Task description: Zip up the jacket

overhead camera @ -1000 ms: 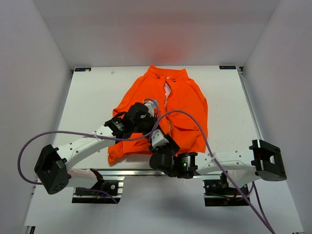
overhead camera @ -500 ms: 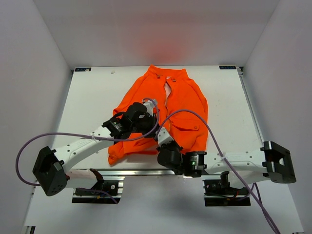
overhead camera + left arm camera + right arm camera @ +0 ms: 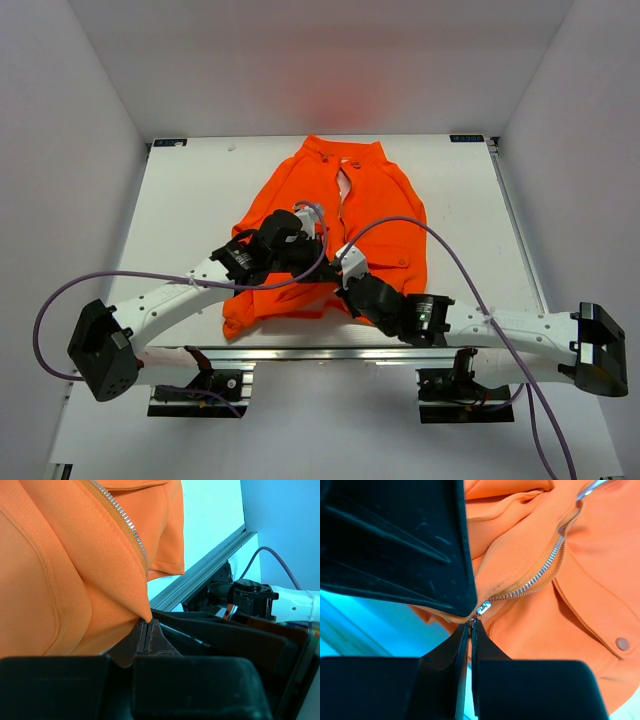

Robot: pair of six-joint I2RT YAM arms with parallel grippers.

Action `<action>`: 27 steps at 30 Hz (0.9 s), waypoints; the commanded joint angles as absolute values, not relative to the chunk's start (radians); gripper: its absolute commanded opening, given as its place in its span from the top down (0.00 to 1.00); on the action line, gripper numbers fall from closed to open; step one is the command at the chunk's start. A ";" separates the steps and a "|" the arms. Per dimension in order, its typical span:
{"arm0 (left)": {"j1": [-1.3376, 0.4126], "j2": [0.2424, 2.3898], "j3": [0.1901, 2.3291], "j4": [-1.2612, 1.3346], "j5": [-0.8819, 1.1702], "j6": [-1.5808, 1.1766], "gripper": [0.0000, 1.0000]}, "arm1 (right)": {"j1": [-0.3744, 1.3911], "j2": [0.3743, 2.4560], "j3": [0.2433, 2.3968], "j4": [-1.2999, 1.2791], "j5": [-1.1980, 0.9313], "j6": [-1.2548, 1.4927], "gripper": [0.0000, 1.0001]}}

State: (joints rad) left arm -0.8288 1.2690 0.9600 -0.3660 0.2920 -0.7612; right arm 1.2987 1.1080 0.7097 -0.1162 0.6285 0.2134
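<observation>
While the jacket (image 3: 375, 200) lies mid-table (image 3: 190, 200), collar away from the arms, the left gripper (image 3: 146, 630) is pinched tight on its lower front edge below the zipper (image 3: 132, 530), and the right gripper (image 3: 470, 627) (jaws all but touching) nips the slider (image 3: 482, 607) at the zipper's bottom end, close beside the left

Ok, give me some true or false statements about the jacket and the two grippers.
1. The collar of the jacket lies toward the far edge of the table. True.
2. The left gripper is shut on orange fabric beside the zipper teeth. True.
3. The right gripper hangs open over the collar. False: it is shut at the zipper slider, low on the jacket.
4. The jacket is zipped to the collar. False: an open gap shows below the collar.
</observation>
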 commanded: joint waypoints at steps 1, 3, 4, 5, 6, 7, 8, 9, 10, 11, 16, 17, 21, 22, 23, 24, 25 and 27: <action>-0.839 1.261 0.959 -0.391 0.330 -0.736 1.00 | 1.264 1.052 0.704 -0.052 0.513 0.229 0.97; -0.841 1.259 0.957 -0.388 0.330 -0.735 1.00 | 1.250 1.037 0.698 -0.051 0.471 0.221 0.96; -0.839 1.259 0.957 -0.382 0.330 -0.733 1.00 | 1.244 1.034 0.695 -0.051 0.428 0.221 0.95; -0.839 1.259 0.957 -0.380 0.333 -0.730 1.00 | 1.243 1.031 0.695 -0.049 0.410 0.213 0.93; -0.841 1.259 0.959 -0.377 0.337 -0.729 1.00 | 1.243 1.031 0.692 -0.051 0.399 0.213 0.92; -0.839 1.259 0.962 -0.376 0.341 -0.726 1.00 | 1.238 1.031 0.692 -0.052 0.384 0.212 0.92; -0.839 1.259 0.962 -0.376 0.342 -0.723 1.00 | 1.236 1.034 0.690 -0.054 0.374 0.203 0.90; -0.841 1.261 0.962 -0.376 0.347 -0.721 1.00 | 1.233 1.035 0.689 -0.055 0.370 0.202 0.89; -0.841 1.261 0.965 -0.376 0.350 -0.716 1.00 | 1.232 1.037 0.689 -0.057 0.364 0.201 0.87; -0.841 1.264 0.966 -0.377 0.351 -0.715 1.00 | 1.226 1.040 0.687 -0.058 0.359 0.196 0.84; -0.839 1.273 0.971 -0.383 0.368 -0.706 1.00 | 1.201 1.040 0.687 -0.052 0.322 0.186 0.72; -0.841 1.273 0.969 -0.383 0.368 -0.706 1.00 | 1.200 1.040 0.689 -0.058 0.319 0.180 0.68; -0.841 1.272 0.969 -0.385 0.370 -0.703 1.00 | 1.192 1.031 0.686 -0.086 0.334 0.164 0.65; -0.841 1.272 0.969 -0.384 0.370 -0.703 1.00 | 1.187 1.029 0.683 -0.086 0.333 0.163 0.65; -0.839 1.273 0.971 -0.383 0.373 -0.703 1.00 | 1.184 1.031 0.677 -0.086 0.330 0.160 0.65; -0.841 1.275 0.973 -0.382 0.376 -0.701 1.00 | 1.183 1.032 0.676 -0.086 0.328 0.160 0.66; -0.841 1.276 0.974 -0.382 0.379 -0.700 1.00 | 1.178 1.035 0.676 -0.086 0.324 0.156 0.67; -0.841 1.282 0.979 -0.383 0.382 -0.696 1.00 | 1.178 1.043 0.681 -0.092 0.318 0.150 0.67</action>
State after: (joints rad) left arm -0.8288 1.2865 0.9600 -0.3882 0.3294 -0.7113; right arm 1.1854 1.0542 0.6876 -0.1162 0.3294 0.1741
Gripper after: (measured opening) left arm 0.009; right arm 0.330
